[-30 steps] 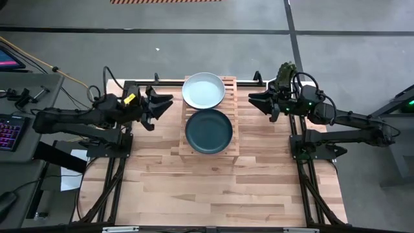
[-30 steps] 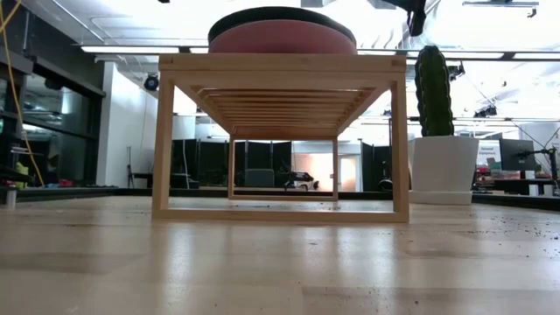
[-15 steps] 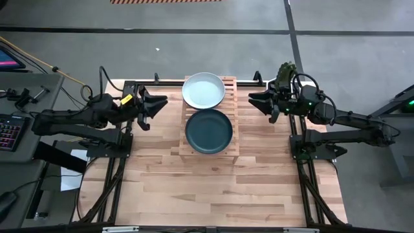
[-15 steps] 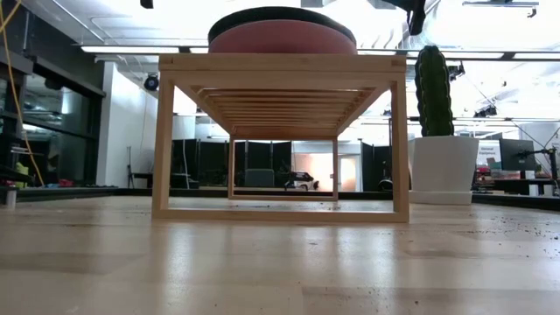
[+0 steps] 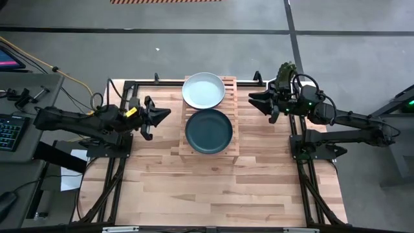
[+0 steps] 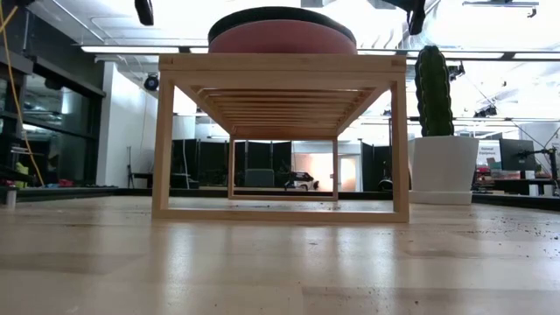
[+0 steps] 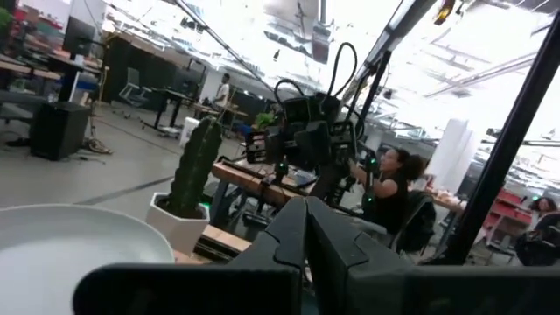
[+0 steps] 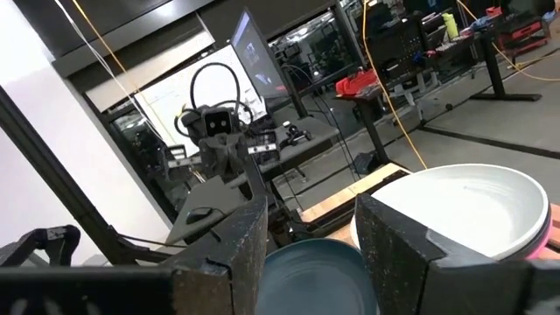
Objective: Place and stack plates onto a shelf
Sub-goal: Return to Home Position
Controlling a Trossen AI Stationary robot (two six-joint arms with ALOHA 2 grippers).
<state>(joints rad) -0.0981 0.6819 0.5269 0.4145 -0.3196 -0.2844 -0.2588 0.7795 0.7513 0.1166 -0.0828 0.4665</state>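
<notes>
On the slatted wooden shelf [image 5: 228,133] a pale mint-white plate [image 5: 204,90] lies at the far end. A dark teal plate [image 5: 209,130] lies at the near end. In the low view the dark plate rests on a pink plate [image 6: 282,39] on the shelf [image 6: 280,63]. My left gripper [image 5: 165,115] hovers left of the shelf, shut and holding nothing; its shut fingers [image 7: 306,232] point toward the pale plate [image 7: 70,249]. My right gripper [image 5: 253,102] hovers right of the shelf, open and holding nothing, its fingers [image 8: 398,241] pointing at both plates.
A cactus in a white pot [image 5: 284,71] stands at the table's far right corner, behind my right gripper; the pot [image 6: 444,166] also shows in the low view. Bare plank tabletop [image 5: 213,188] stretches toward the near edge. A person [image 7: 394,184] sits in the room beyond.
My left gripper has shut its fingers on nothing and has sunk a little and shifted slightly toward the table's near side, away from the pale plate. The plates and my right arm have stayed put.
</notes>
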